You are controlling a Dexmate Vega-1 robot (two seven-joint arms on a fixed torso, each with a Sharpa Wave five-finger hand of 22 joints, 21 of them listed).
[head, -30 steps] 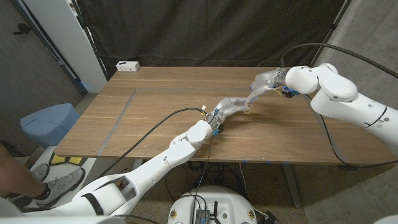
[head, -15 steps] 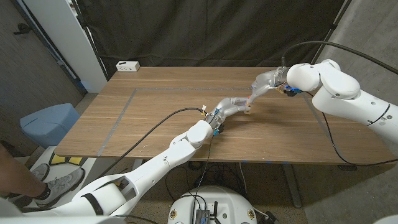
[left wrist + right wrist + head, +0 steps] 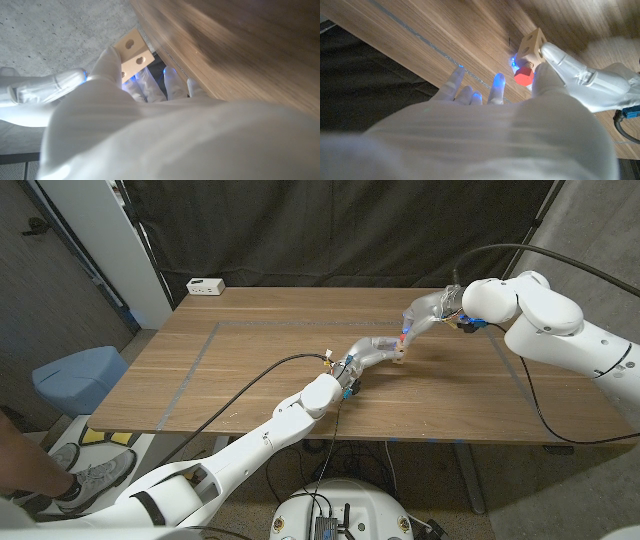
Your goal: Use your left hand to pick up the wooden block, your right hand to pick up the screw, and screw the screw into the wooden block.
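My left hand (image 3: 372, 351) grips the small pale wooden block (image 3: 398, 358) just above the table, right of its middle. In the left wrist view the block (image 3: 133, 52) shows two round holes and sits between my thumb and fingers. My right hand (image 3: 424, 313) reaches down to the block from the far right and is part open beside the red-headed screw (image 3: 403, 335). In the right wrist view the screw (image 3: 522, 78) points into the block (image 3: 533, 42), its red head free beside my right thumb. The shank is mostly hidden.
The wooden table (image 3: 250, 360) has tape lines on its left half. A white power strip (image 3: 206, 285) lies at the far left corner. A black cable (image 3: 250, 380) trails across the table from my left arm. A blue bin (image 3: 78, 375) stands on the floor at left.
My right hand has opened a little while it stays at the block. The left hand and block have held still.
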